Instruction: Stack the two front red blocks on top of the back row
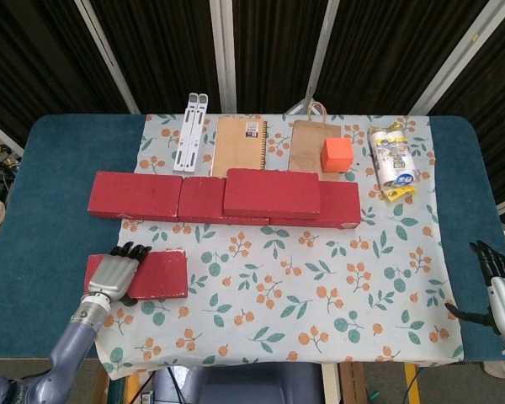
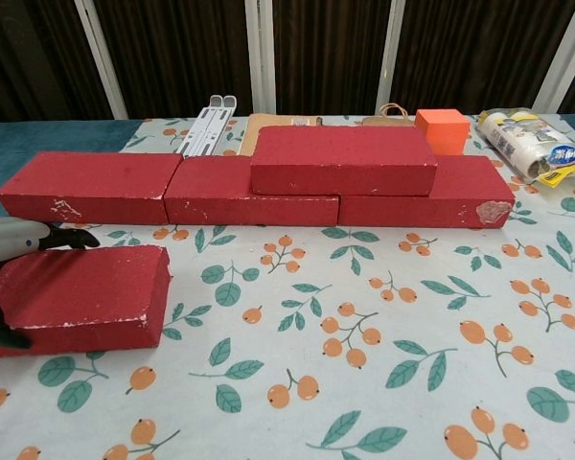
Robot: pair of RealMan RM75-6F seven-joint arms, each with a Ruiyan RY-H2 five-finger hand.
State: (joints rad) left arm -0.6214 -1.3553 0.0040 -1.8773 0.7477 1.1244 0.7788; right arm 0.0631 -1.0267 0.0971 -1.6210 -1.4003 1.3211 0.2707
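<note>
The back row is three red blocks (image 1: 135,196) (image 2: 96,187) laid end to end. A fourth red block (image 1: 272,193) (image 2: 343,160) lies on top of it, over the middle and right ones. One front red block (image 1: 156,274) (image 2: 86,295) lies on the cloth near the left. My left hand (image 1: 114,275) (image 2: 8,241) grips its left end, with fingers over the far edge and the thumb against the near face. My right hand (image 1: 502,292) hangs by the table's right front edge, fingers spread, holding nothing. It does not show in the chest view.
Behind the row lie a white folding stand (image 1: 190,131), a brown notebook (image 1: 240,145), a paper bag (image 1: 314,145) with an orange cube (image 1: 337,154) on it, and a plastic packet (image 1: 392,160). A floral cloth (image 1: 320,286) covers the blue table (image 1: 50,168).
</note>
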